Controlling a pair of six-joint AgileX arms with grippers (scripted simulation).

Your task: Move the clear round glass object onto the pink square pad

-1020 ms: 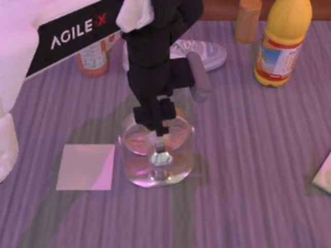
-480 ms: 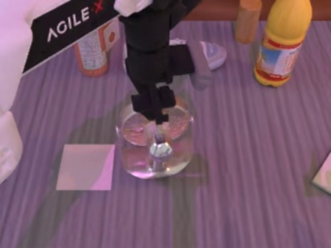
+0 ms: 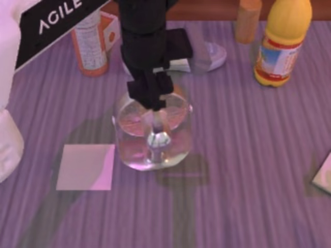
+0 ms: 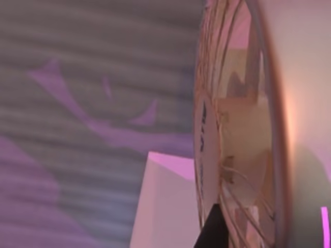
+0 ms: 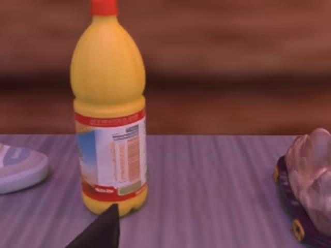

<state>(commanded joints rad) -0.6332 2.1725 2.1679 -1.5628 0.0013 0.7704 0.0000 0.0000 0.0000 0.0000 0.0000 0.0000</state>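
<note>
Left hand [image 3: 153,106] clenched on the clear round glass object [image 3: 153,135], just right of the pink square pad [image 3: 86,167]. Apparently raised off the surface [image 3: 248,170], judging by the shadow offset beneath, probably to clear the pad's edge. Pad bare. Right hand [image 5: 98,230] near the yellow juice bottle [image 5: 109,108], idle; grip impossible to tell.

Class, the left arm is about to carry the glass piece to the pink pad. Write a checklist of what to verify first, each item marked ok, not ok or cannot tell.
1. Left gripper on the glass piece: ok, it sits at the piece's upper part.
2. Grip firm: cannot tell, the fingers are hidden against the glass.
3. Piece clear of the table: ok, probably; its shadow lies offset to the right.
4. Pink pad free: ok, nothing lies on it.
5. Piece over the pad: not ok, it is beside the pad's right edge.
6. Path to the pad free: ok.
</note>
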